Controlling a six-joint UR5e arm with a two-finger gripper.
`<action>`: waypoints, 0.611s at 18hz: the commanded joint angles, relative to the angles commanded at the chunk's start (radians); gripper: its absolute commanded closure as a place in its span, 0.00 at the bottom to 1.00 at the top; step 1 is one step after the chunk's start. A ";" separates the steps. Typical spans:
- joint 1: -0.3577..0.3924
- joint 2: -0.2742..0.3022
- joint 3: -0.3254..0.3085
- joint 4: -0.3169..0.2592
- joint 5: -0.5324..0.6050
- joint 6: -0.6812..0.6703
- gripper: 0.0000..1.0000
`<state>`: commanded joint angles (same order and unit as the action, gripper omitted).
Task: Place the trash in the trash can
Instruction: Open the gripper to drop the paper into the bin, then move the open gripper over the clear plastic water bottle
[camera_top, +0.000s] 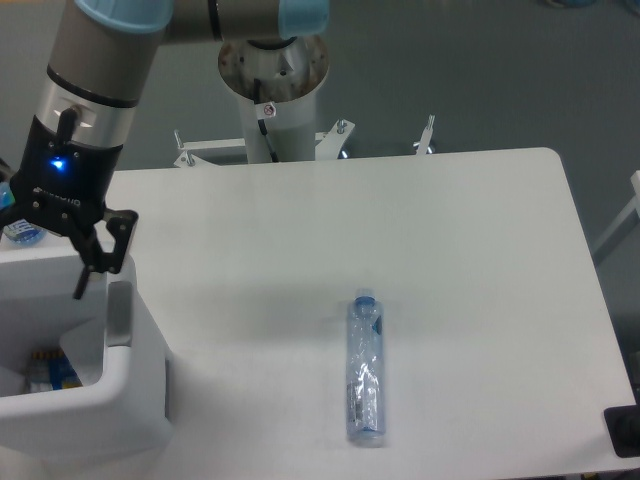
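Two bottles remain: one plastic bottle (364, 369) lies well right of and below the spread, empty gripper (60, 262) fingers, long axis running toward the camera.

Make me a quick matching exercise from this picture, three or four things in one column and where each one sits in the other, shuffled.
Things:
1. plastic bottle
2. trash can
3. gripper
4. robot base column

Places:
A. beyond the table's far edge
B. lying flat on the table, cap pointing away
C. above the trash can's opening
D. at the table's left edge

Pairs: 1-B, 2-D, 3-C, 4-A
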<state>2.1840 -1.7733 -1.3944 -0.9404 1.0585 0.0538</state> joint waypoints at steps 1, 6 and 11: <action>0.020 -0.001 0.006 0.011 0.000 -0.012 0.00; 0.101 -0.015 0.018 0.023 0.021 -0.014 0.00; 0.160 -0.058 0.009 0.023 0.191 0.055 0.00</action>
<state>2.3439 -1.8315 -1.3851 -0.9173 1.2499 0.1086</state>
